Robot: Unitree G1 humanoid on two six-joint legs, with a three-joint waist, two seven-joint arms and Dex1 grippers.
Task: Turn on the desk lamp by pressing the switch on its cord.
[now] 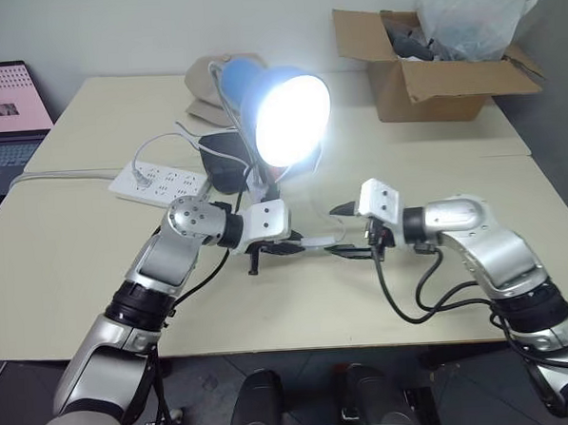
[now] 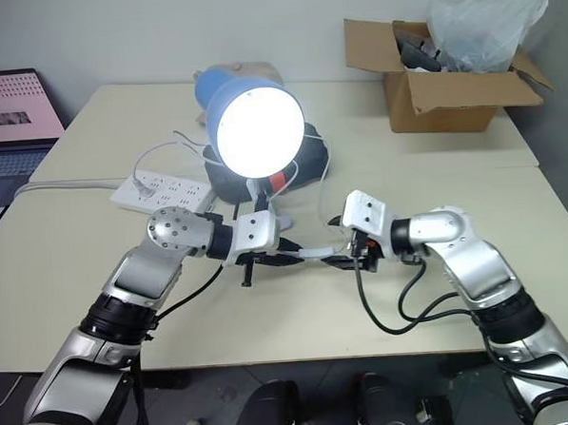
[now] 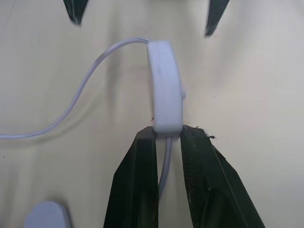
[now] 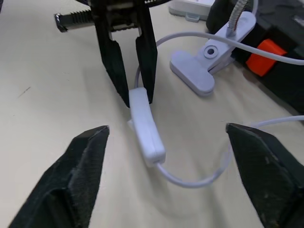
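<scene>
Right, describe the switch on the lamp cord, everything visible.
The switch is a small white oblong of smooth plastic, rounded at the ends, with a small nub on one side. The thin white cord leaves both ends. It is held just above the cream table. The left pincer is shut on the cord right at one end of it, fingertips touching that end. The right pincer stands wide open around it, not touching. The lamp is lit.

Both arms reach inward over the table, grippers facing each other. The left gripper (image 4: 133, 71) is clamped, fingers nearly together. The right gripper (image 4: 166, 175) stands with fingers spread wide, holding nothing.
</scene>
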